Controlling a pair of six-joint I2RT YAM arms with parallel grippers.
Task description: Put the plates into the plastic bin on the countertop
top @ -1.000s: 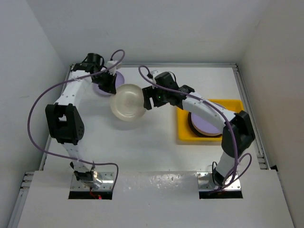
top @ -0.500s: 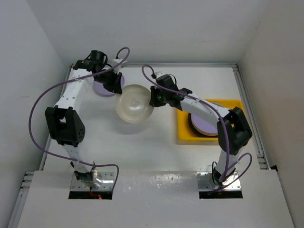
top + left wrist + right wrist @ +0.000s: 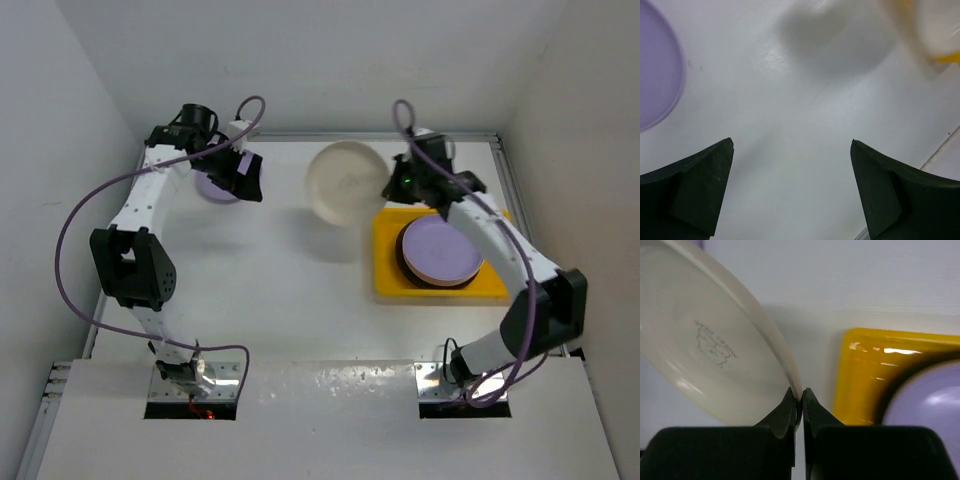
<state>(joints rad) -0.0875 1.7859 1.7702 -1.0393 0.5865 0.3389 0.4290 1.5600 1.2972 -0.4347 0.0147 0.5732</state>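
Cream plate [image 3: 343, 180], rim-pinched by the right pincer [image 3: 797, 393] for carrying, tilts at ten o'clock of the bin [image 3: 385, 282]; left pincer [image 3: 791, 143] gapes empty.

Glossy, seemingly plastic yellow bin [image 3: 856, 384]

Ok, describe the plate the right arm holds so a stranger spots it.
Find the yellow bin. Off its far-left corner, the right gripper pinches a tilted cream plate by the rim. The lavender plate in the bin lies flat.
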